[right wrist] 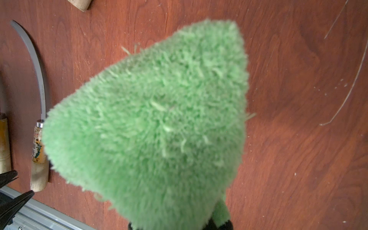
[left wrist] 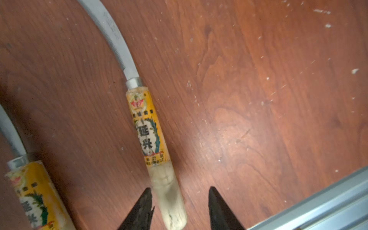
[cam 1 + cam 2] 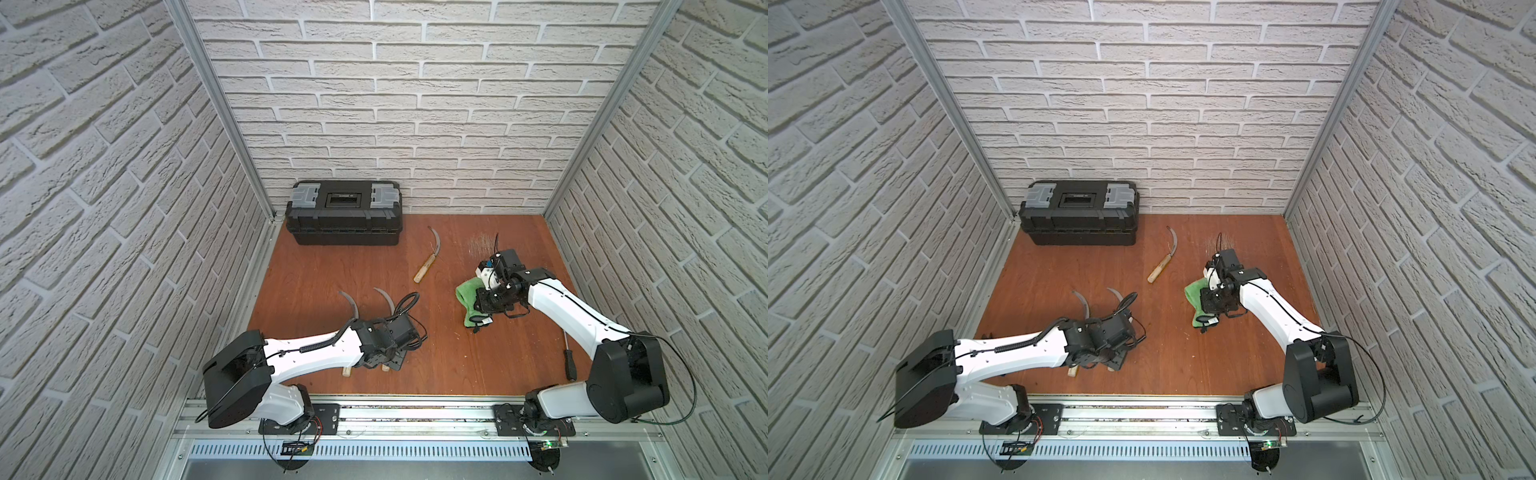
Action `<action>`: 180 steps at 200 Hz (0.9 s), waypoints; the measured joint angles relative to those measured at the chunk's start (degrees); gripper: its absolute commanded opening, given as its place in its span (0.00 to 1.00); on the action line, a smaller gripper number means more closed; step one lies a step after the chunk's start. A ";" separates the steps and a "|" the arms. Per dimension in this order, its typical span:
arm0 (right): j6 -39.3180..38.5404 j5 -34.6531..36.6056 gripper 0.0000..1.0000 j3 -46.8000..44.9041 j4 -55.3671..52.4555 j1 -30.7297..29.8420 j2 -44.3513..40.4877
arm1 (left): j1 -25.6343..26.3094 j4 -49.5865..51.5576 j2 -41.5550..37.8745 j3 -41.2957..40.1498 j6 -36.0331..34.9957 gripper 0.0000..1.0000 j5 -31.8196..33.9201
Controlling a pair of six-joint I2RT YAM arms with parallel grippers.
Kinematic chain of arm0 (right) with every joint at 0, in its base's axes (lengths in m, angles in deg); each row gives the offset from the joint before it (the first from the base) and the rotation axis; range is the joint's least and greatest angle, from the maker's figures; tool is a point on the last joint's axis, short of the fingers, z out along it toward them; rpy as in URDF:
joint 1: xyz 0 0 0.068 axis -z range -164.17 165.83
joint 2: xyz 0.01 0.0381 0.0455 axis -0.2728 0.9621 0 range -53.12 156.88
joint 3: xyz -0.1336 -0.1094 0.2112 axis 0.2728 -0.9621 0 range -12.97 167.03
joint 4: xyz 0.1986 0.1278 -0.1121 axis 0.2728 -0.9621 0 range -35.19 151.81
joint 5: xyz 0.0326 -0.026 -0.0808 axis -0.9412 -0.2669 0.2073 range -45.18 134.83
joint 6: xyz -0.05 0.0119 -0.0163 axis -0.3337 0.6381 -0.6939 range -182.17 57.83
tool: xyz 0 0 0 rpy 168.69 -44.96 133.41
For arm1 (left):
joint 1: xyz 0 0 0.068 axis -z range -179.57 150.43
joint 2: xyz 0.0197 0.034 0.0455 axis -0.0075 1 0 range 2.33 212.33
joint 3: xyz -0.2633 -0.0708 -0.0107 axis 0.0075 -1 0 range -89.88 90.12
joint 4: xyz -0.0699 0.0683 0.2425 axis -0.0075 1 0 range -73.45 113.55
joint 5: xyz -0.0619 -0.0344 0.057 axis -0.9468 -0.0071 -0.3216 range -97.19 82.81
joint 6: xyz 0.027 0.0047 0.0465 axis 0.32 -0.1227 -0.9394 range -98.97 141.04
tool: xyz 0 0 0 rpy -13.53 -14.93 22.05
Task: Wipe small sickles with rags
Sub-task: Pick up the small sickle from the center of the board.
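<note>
left gripper (image 2: pixel 180 189) is hovering with jaws parted astride the handle end of a sickle (image 2: pixel 148 129), apparently not pinching it. a second sickle (image 2: pixel 29 191) is lying just beside it. right gripper (image 3: pixel 483 302) is clamping the green rag (image 1: pixel 159 119). a third sickle (image 3: pixel 428 254) is lying apart, near the toolbox (image 3: pixel 345 216).
</note>
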 measured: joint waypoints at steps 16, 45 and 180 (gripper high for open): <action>0.20 0.00 0.03 0.00 0.00 -0.11 0.00 | 0.02 -0.04 0.00 -1.03 0.57 0.47 0.31; 0.26 0.02 0.02 0.00 0.00 -0.37 0.00 | 0.02 -0.39 0.02 -2.19 1.16 0.46 0.39; 0.44 0.22 0.03 2.29 -0.44 -1.97 1.84 | 0.26 -5.01 1.86 -6.64 3.37 0.15 -2.19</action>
